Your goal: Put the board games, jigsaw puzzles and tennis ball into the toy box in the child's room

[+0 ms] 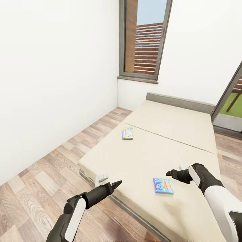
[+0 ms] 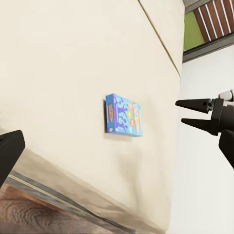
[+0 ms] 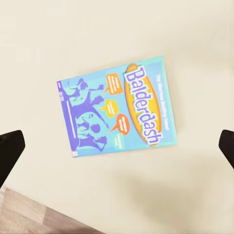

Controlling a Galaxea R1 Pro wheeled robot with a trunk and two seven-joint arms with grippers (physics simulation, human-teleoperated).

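**Both grippers over the bed, blue game just beside the right one**

From the head camera I see the bed (image 1: 158, 148) running away from me toward the window (image 1: 144, 38), its beige mattress split by a seam across the middle. Two board games lie flat on it. The blue game (image 1: 163, 185) sits on the near half, toward the foot edge, closer to the right side than the left. The second game (image 1: 127, 133), paler with green and yellow, lies well apart from it, close to the mattress's left edge and just on my side of the seam.

My right gripper (image 1: 169, 173) hangs above the mattress just up and to the right of the blue game, not touching it. In the right wrist camera the blue game (image 3: 117, 108) lies face up, skewed, reading "Balderdash", with a dark fingertip (image 3: 9, 153) at each side edge of the frame and the box between them. The fingers are spread and hold nothing.

My left gripper (image 1: 117, 184) points out over the mattress's near left corner, well left of the blue game. Its wrist camera looks across the mattress at that game (image 2: 124, 115) and at the right gripper (image 2: 186, 112) beyond it, fingers apart. I cannot tell whether the left fingers are spread or closed; nothing is visibly held.
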